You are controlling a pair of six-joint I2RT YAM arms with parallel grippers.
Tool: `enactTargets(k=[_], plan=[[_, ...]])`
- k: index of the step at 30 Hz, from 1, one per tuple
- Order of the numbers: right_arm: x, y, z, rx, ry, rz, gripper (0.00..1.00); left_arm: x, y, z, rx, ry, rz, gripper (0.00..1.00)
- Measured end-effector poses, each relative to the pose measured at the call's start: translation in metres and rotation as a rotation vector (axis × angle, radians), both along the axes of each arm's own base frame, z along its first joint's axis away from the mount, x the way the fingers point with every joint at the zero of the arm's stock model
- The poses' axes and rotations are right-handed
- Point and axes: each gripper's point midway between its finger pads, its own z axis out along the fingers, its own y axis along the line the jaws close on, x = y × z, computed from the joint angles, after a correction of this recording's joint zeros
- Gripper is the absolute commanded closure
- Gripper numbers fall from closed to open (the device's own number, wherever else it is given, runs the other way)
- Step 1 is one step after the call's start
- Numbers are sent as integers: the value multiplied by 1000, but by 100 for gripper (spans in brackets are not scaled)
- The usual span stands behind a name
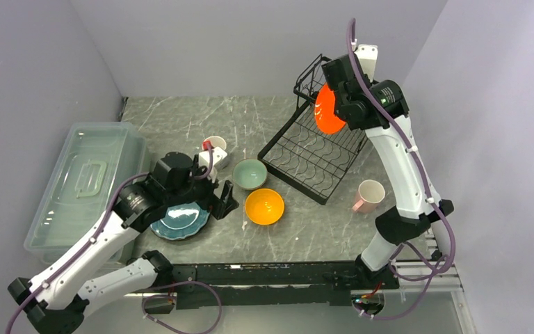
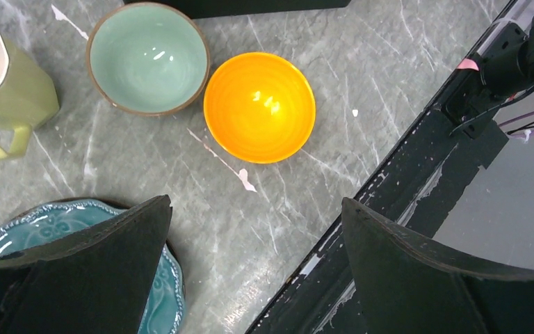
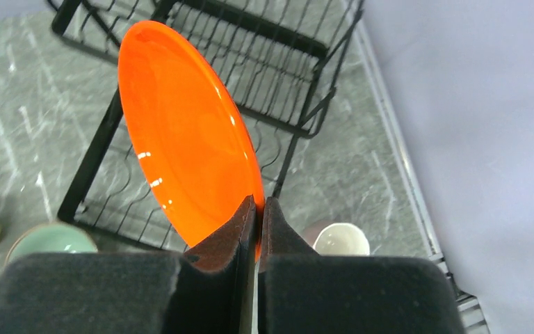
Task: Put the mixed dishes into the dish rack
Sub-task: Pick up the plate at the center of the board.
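Note:
My right gripper (image 3: 258,209) is shut on the rim of the small orange-red plate (image 3: 188,132) and holds it on edge above the black wire dish rack (image 1: 313,156); the plate also shows in the top view (image 1: 328,111). My left gripper (image 2: 254,212) is open and empty, high over the table beside the teal plate (image 2: 49,223). The orange-yellow bowl (image 2: 259,106), the pale green bowl (image 2: 147,57) and the pale yellow mug (image 2: 3,83) lie ahead of it. The pink mug (image 1: 368,195) stands right of the rack.
A clear lidded bin (image 1: 83,184) stands at the far left. Grey walls close in on the left, back and right. The black base rail (image 2: 403,174) runs along the near table edge, under my left gripper's right finger.

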Motion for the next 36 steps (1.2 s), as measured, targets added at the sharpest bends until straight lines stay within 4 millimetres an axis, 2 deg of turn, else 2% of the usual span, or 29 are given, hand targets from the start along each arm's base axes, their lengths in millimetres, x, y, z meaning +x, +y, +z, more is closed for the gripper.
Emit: enactTargets(k=[4, 8, 15, 20, 23, 27, 32, 34, 36], plan=[[7, -19, 10, -41, -45, -82, 100, -7, 9, -8, -2, -7, 11, 0], [13, -36, 24, -42, -105, -145, 100, -8, 14, -5, -9, -31, 28, 0], [7, -35, 39, 37, -171, -125, 100, -2, 7, 11, -47, -62, 26, 1], [-9, -26, 42, 131, -178, -60, 100, 27, -31, 51, -64, -84, -38, 1], [-16, -19, 39, 176, -164, -17, 100, 36, -61, 64, -49, -122, -105, 1], [-21, -5, 28, 227, -121, 49, 100, 31, -97, 64, -8, -169, -206, 1], [-31, 12, -7, 278, -6, 128, 100, 27, -128, 55, 60, -249, -269, 1], [-35, 18, -22, 302, 54, 159, 100, 21, -141, 53, 88, -311, -304, 0], [-37, 23, -30, 325, 85, 180, 100, 13, -152, 55, 102, -373, -345, 1]])
